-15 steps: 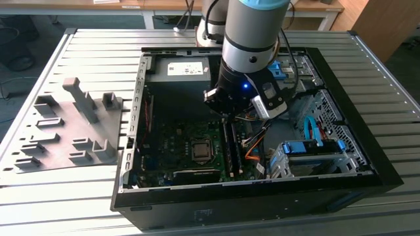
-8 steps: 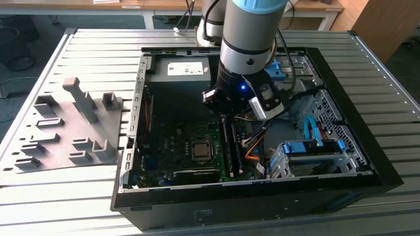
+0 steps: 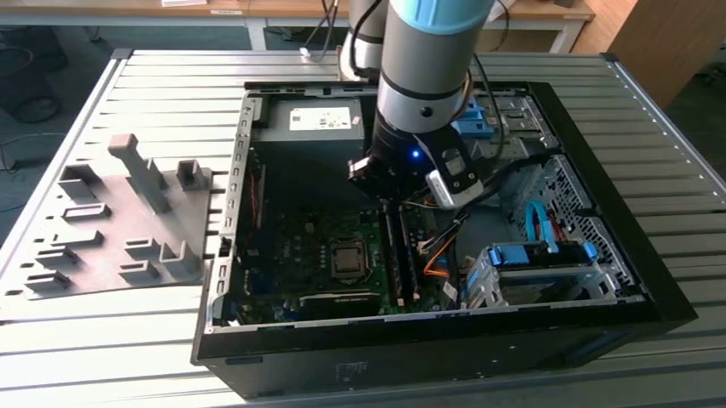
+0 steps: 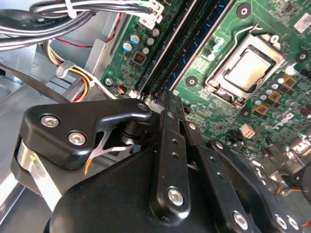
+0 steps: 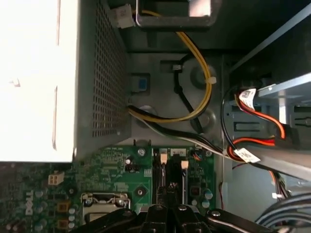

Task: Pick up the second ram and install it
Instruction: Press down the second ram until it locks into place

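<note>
Lying lengthwise in slot: second ram (image 3: 394,246)

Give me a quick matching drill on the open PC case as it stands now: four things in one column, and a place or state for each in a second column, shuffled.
Things:
1. gripper
2. processor socket
3. grey part holder
4. blue drive cage

Places or states:
A. on the table outside the case, at the exterior view's left
B. down inside the case, over the memory slots
C. on the green motherboard, beside the memory slots
D. in the case's corner, at the exterior view's right

Pairs: 1-B, 2-C, 3-A, 4-D
</note>
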